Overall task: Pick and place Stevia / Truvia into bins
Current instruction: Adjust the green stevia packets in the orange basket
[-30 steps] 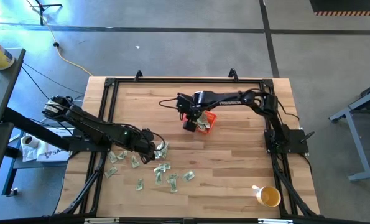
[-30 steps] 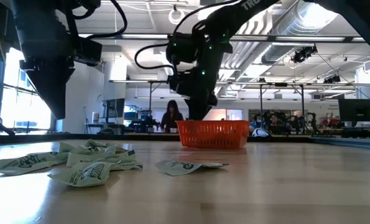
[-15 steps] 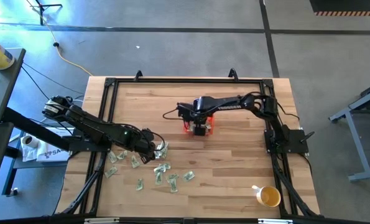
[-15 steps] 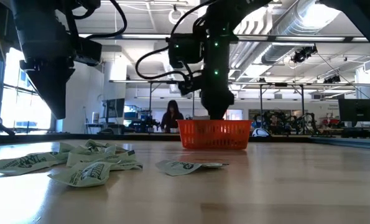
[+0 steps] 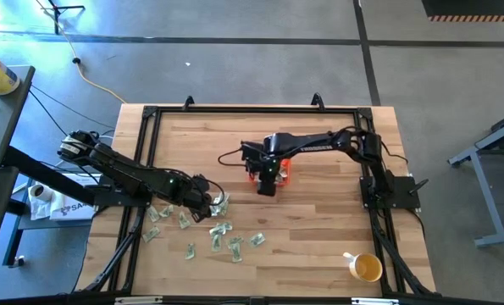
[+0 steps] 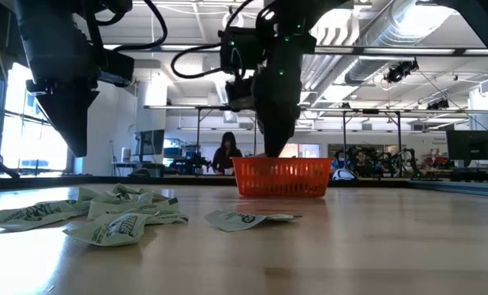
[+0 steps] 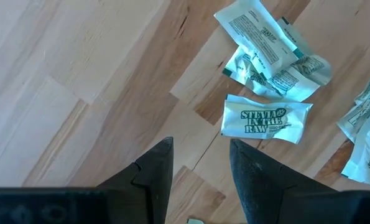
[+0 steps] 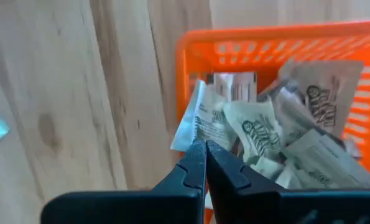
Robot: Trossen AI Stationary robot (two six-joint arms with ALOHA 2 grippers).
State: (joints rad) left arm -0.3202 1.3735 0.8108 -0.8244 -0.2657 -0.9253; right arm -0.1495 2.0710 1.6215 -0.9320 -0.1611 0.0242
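Here the right gripper [image 8: 204, 148], fingers pressed together on nothing, is held over the orange bin [image 8: 197, 50]; the bin lies directly below

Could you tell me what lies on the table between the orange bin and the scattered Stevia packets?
Nothing: in the high view, bare wood separates the orange bin from the nearest Stevia packets.

Two matte black jointed arms with looping black cables and small green indicator lights. Left gripper [image 7: 197, 171] with blunt, wedge-shaped dark fingers; right gripper [image 8: 204, 163] with slim, tapered black fingers.
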